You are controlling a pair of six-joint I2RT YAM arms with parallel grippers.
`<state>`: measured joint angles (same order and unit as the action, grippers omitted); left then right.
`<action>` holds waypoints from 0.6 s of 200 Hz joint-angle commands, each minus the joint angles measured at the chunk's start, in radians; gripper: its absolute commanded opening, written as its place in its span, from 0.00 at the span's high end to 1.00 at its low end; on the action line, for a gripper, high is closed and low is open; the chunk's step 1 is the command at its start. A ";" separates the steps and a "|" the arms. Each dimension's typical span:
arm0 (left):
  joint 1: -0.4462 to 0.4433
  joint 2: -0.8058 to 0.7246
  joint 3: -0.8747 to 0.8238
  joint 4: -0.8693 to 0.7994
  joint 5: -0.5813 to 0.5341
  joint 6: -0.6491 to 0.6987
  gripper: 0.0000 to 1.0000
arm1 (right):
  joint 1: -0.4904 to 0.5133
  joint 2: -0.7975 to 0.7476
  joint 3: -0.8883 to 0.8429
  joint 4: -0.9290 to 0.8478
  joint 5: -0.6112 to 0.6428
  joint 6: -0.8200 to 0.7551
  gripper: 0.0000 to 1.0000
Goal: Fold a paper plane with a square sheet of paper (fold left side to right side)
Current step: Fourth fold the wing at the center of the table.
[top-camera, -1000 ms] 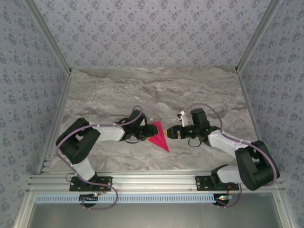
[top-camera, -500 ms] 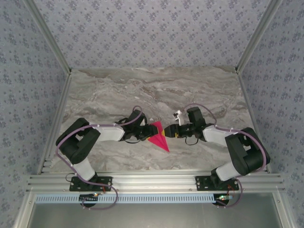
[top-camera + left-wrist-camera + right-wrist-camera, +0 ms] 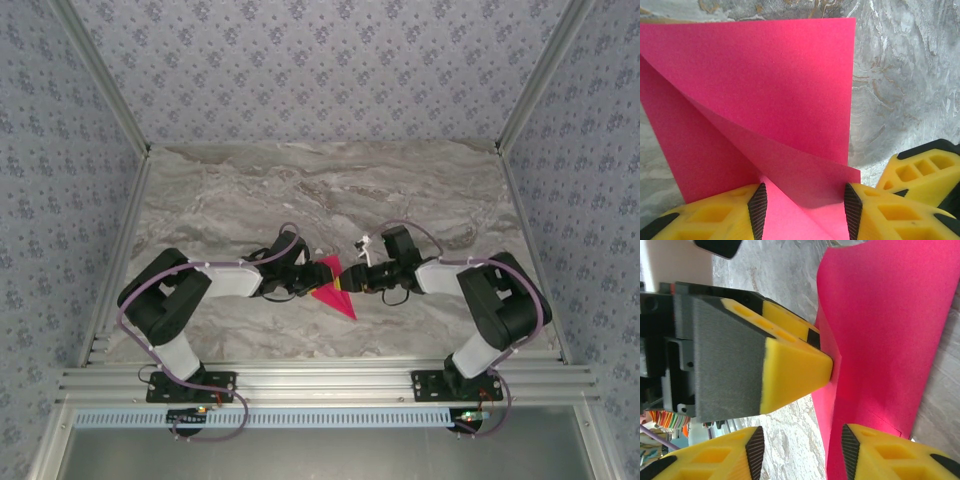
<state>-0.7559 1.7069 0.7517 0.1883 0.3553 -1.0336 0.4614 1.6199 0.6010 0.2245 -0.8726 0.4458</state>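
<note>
- Magenta-pink sheet of paper (image 3: 337, 287) lies near the middle of the grey marbled surface (image 3: 300, 190). It is folded to a triangular outline whose sharp point aims toward the near edge.
- Seen from the left wrist, the sheet (image 3: 765, 90) has a flat upper layer with a straight edge. A slanting fold runs down toward the fingers.
- Left pincer (image 3: 311, 284) sits at the sheet's left side, released. Its black pads (image 3: 758, 210) stand apart, with paper lying in the gap between them.
- From the right wrist, one yellow finger (image 3: 795, 367) of the left pincer touches the edge of the sheet (image 3: 880, 330) with its tip.
- Right pincer (image 3: 351, 280) sits at the sheet's right side, released. Its jaws stand apart, and the paper's edge reaches into the gap beside one finger (image 3: 890, 452).
</note>
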 commanded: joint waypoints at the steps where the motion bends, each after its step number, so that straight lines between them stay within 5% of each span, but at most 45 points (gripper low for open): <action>1: -0.010 -0.016 -0.011 -0.022 -0.018 0.014 0.53 | 0.008 0.028 0.021 0.008 -0.007 0.000 0.55; 120: -0.009 -0.020 -0.008 -0.030 -0.019 0.016 0.53 | 0.025 0.063 0.043 -0.053 0.027 -0.037 0.90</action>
<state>-0.7597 1.7039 0.7517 0.1860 0.3511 -1.0328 0.4786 1.6707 0.6220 0.2089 -0.8616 0.4305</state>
